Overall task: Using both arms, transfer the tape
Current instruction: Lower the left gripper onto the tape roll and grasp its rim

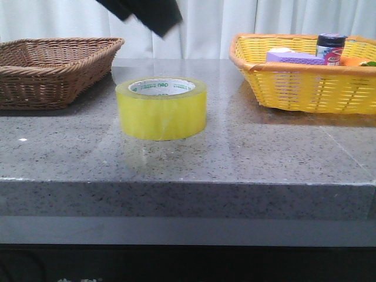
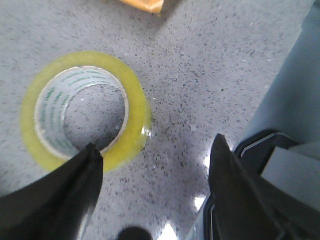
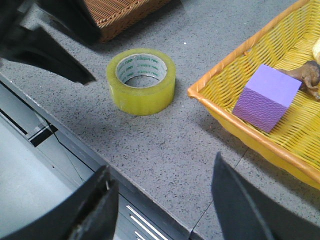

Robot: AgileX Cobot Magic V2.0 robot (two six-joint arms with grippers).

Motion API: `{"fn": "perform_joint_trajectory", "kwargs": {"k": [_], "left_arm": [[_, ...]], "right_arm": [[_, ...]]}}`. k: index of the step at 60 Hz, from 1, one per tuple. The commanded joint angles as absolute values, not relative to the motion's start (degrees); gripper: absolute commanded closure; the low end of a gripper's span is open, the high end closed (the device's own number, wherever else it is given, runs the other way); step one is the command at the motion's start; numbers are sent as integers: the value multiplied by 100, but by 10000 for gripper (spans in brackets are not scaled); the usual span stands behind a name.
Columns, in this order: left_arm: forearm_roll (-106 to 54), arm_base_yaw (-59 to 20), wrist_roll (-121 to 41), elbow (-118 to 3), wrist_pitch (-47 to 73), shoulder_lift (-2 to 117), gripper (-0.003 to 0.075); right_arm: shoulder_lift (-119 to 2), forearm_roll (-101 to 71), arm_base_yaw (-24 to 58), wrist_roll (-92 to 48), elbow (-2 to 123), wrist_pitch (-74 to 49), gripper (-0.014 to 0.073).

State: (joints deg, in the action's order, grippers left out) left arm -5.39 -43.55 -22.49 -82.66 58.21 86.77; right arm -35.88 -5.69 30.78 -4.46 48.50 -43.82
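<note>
The tape [image 1: 161, 114] is a thick yellow roll with a white core printed in green. It lies flat in the middle of the grey table, nearer the front edge. A black part of my left arm [image 1: 147, 13] hangs above and in front of it. In the left wrist view my left gripper [image 2: 156, 147] is open and empty above the table, and the tape [image 2: 134, 90] lies just beside one finger [image 2: 82, 175]. My right gripper [image 3: 161, 167] is open and empty over the table's front edge, apart from the tape [image 3: 142, 95]. The left arm [image 3: 45, 35] also shows in the right wrist view.
A brown wicker basket [image 1: 35, 76] stands at the back left. A yellow basket [image 1: 305, 88] at the back right holds a purple sponge block [image 3: 267, 97], a jar [image 1: 331, 48] and other items. The table's front edge [image 1: 188, 183] is close to the tape.
</note>
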Motion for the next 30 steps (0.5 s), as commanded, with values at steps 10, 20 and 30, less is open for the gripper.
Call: {"fn": "perform_joint_trajectory", "kwargs": {"k": [10,20,30], "left_arm": [[-596,-4388,-2260,-9256,5798,9654,277],[-505,-4388,-2260,-9561,5801,10212,278],[-459,-4378,-2246,-9593,5825,10488,279]], "right_arm": [[-3582,-605,3056,-434,4990,-3969,161],[-3582,-605,3056,-434,4990,-3969,161],[-3582,-605,3056,-434,4990,-3969,161]]}}
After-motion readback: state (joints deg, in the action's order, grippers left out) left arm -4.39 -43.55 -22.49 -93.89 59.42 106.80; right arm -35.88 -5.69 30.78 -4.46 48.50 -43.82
